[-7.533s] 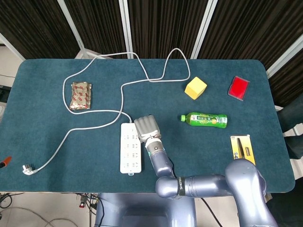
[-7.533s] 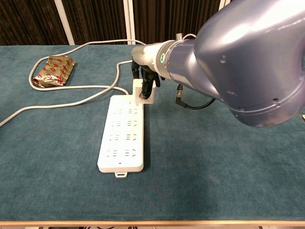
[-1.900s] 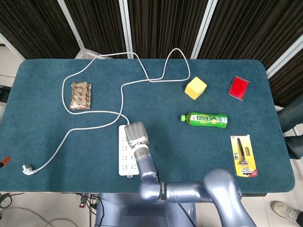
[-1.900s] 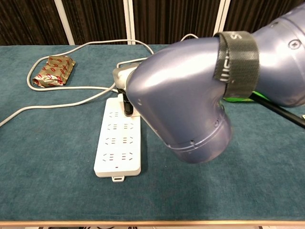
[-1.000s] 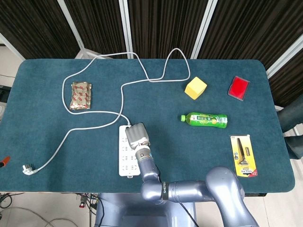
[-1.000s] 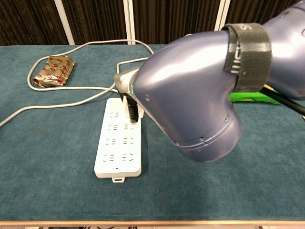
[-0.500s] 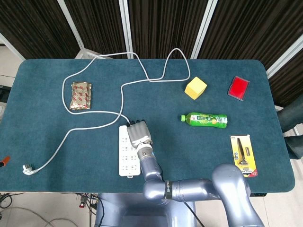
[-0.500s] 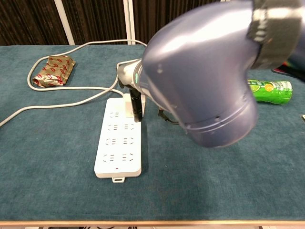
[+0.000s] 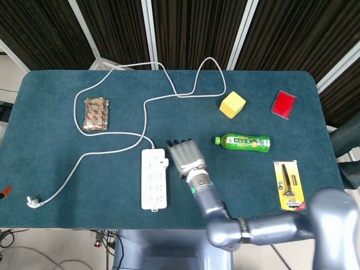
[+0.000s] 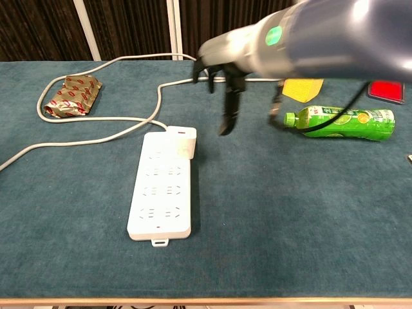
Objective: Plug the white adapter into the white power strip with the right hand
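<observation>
Hovering right hand (image 9: 184,154) above the table (image 9: 50,157), just right of the strip (image 9: 154,179), fingers spread and holding nothing. Showing the same hand (image 10: 225,84) in chest view raised off the surface, dark fingers (image 10: 226,116) pointing down, apart from the adapter (image 10: 183,142). Sitting adapter (image 9: 160,163) plugged into the strip's far right corner, near where the cable (image 9: 112,134) enters. Lying strip (image 10: 162,187) flat on the table (image 10: 290,212), long axis running toward the robot. Looping cable (image 10: 103,122) away to the left and back across the far side, ending at a plug (image 9: 34,201) near the left front edge. Resting foil packet (image 9: 95,113) on the left, inside the cable loop; same packet (image 10: 72,95) at upper left in chest view. Lying green bottle (image 9: 243,143) on its side right of the hand, also seen as bottle (image 10: 341,122) in chest view. Sitting yellow block (image 9: 232,104) beyond the bottle, red case (image 9: 283,104) at far right, packaged tool (image 9: 288,183) near the right front edge. Left hand not showing in either view.
</observation>
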You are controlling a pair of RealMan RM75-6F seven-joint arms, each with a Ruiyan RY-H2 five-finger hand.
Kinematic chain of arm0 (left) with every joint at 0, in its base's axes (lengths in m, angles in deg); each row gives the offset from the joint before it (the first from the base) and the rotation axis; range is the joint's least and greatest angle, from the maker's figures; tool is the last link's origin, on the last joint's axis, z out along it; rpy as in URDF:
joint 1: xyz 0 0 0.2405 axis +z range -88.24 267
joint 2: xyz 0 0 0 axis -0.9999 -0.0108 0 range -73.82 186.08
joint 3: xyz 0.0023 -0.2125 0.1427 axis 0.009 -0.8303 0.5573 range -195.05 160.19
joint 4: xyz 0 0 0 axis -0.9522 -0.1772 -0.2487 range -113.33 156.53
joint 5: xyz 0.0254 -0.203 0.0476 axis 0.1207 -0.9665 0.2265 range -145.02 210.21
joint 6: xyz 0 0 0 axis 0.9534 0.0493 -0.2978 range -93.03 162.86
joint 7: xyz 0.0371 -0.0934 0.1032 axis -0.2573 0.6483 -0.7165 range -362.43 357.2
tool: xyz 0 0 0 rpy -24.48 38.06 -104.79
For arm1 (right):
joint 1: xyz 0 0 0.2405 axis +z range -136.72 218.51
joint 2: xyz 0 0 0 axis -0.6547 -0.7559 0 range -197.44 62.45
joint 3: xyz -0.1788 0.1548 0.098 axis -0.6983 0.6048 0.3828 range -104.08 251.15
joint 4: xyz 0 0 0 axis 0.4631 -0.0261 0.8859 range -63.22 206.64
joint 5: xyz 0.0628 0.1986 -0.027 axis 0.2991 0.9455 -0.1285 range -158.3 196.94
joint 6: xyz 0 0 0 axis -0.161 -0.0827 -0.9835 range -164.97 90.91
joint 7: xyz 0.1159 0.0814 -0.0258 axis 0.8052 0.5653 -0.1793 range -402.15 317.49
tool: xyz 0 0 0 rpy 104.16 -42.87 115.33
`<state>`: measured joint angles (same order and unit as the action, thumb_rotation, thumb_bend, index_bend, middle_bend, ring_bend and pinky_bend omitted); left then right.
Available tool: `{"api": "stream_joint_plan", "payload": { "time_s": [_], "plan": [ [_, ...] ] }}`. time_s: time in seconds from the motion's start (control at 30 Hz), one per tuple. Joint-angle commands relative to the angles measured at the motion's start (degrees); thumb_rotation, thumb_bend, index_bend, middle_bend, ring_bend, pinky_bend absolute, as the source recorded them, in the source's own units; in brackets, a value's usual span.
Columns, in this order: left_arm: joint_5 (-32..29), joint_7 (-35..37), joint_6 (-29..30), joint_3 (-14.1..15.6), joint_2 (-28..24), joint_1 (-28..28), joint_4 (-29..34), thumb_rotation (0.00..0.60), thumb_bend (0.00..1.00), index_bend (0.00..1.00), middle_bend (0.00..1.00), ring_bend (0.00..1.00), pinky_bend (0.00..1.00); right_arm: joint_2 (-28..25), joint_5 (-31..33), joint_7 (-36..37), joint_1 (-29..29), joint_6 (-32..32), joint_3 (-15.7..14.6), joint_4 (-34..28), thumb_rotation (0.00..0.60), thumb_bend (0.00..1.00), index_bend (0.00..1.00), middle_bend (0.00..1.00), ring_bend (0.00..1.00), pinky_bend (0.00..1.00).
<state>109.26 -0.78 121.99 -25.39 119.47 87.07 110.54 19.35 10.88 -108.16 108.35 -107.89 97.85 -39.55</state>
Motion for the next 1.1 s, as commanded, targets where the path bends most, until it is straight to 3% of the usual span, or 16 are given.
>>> {"api": "stream_joint_plan", "payload": {
  "time_s": [0.03,0.13,0.2,0.53,0.73,1.1],
  "plan": [
    [0.0,0.0,0.0,0.0,0.0,0.0,0.0,0.600,0.07,0.11,0.00,0.00,0.00,-4.7,-4.7,4.5,-4.2,-1.2,-2.7,-4.6,0.600,0.23,0.13,0.51,0.58,0.57],
    [-0.1,-0.3,0.0,-0.1,0.1,0.0,0.0,0.600,0.07,0.11,0.00,0.00,0.00,-6.0,-8.6,7.9,-6.5,-2.2,-3.9,-6.4,0.600,0.33,0.13,0.68,0.72,0.69],
    [-0.2,-0.4,0.1,-0.1,0.2,0.0,0.0,0.600,0.07,0.11,0.00,0.00,0.00,-6.9,-10.9,9.3,-7.6,-2.1,-5.5,-7.4,0.600,0.36,0.13,0.71,0.75,0.71],
    [-0.3,-0.7,0.1,-0.2,0.2,0.0,-0.1,0.600,0.07,0.11,0.00,0.00,0.00,-7.0,-17.9,11.4,-9.0,0.8,-12.5,-9.9,0.600,0.37,0.13,0.72,0.76,0.71],
    [-0.4,-0.7,0.0,-0.1,0.2,0.0,-0.1,0.600,0.07,0.11,0.00,0.00,0.00,-4.6,-18.8,11.6,-7.7,0.5,-12.7,-8.6,0.600,0.37,0.13,0.72,0.76,0.71],
    [-0.4,-0.8,-0.1,-0.2,0.3,-0.1,-0.2,0.600,0.07,0.11,0.00,0.00,0.00,0.2,-13.9,10.4,-3.7,0.5,-11.3,-4.4,0.600,0.37,0.13,0.72,0.76,0.71]
  ]
}}
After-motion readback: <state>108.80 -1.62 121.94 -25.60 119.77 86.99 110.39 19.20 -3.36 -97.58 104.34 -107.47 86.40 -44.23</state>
